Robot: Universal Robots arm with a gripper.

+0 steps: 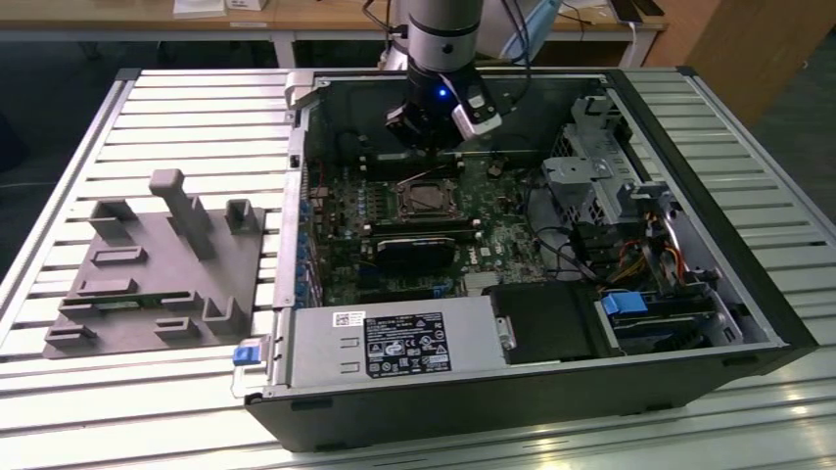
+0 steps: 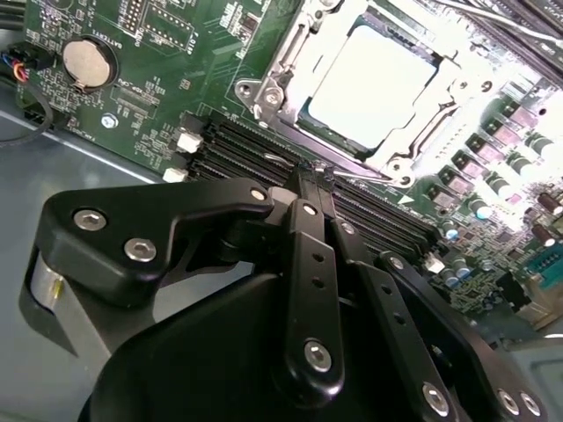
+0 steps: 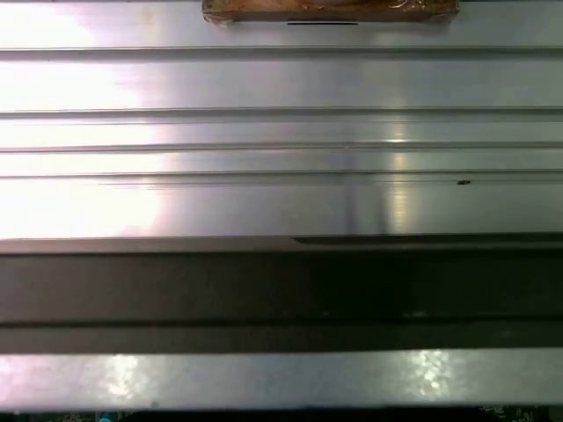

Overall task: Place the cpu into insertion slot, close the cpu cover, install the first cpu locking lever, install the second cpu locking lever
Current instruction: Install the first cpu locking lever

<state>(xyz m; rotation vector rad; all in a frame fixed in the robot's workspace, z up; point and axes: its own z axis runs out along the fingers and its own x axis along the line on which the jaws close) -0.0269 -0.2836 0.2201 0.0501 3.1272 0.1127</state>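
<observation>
The cpu point(image 2: 369, 77) lies seated in the insertion slot point(image 2: 327, 151) on the motherboard point(image 2: 158, 61), the cpu cover point(image 2: 422, 123) framing its pale top. The tool point(image 2: 310, 180) hangs near the socket's edge with its fingers pressed together, holding nothing. Working a locking lever well probably means keeping the closed tips low and pushing steadily, clear of the memory slots point(image 2: 246, 149).

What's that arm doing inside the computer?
A robot arm is working over an opened computer case lying on a slatted metal table. Its tool hangs just above the motherboard, next to the insertion slot. The cpu already sits in that slot, its pale metal top showing through the cpu cover, which lies down around it. The tool carries nothing.
</observation>
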